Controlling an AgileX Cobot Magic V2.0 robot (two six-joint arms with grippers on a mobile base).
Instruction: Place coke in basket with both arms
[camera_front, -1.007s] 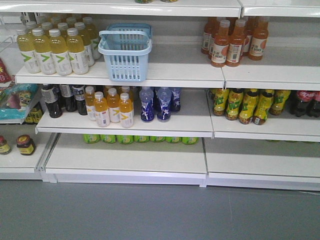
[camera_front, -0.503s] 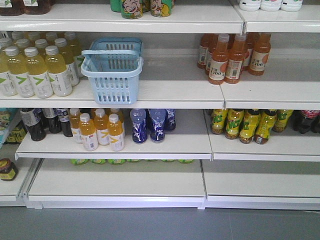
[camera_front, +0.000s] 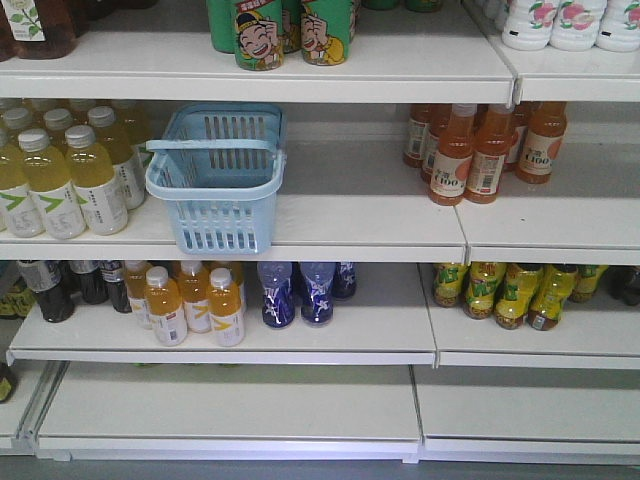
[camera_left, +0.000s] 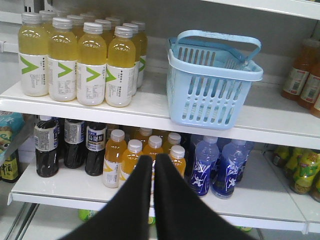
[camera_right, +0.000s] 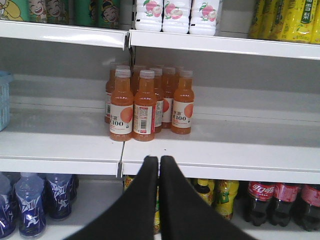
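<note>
On the middle shelf the basket is sitting next to yellow drinks. Meanwhile the left gripper and right gripper are both pinching shut on nothing. Coke bottles are showing at the lower right, so I'm guessing it's hunting; next move is heading for one and opening up.

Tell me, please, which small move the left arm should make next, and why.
Probably open the left gripper and lift it toward the swing handle of the light blue slotted plastic basket. Its jaws are shut and empty, apart from the basket, which stands untouched on its shelf. The red-labelled coke bottles show only on the right, so the basket seems the reachable start.
</note>
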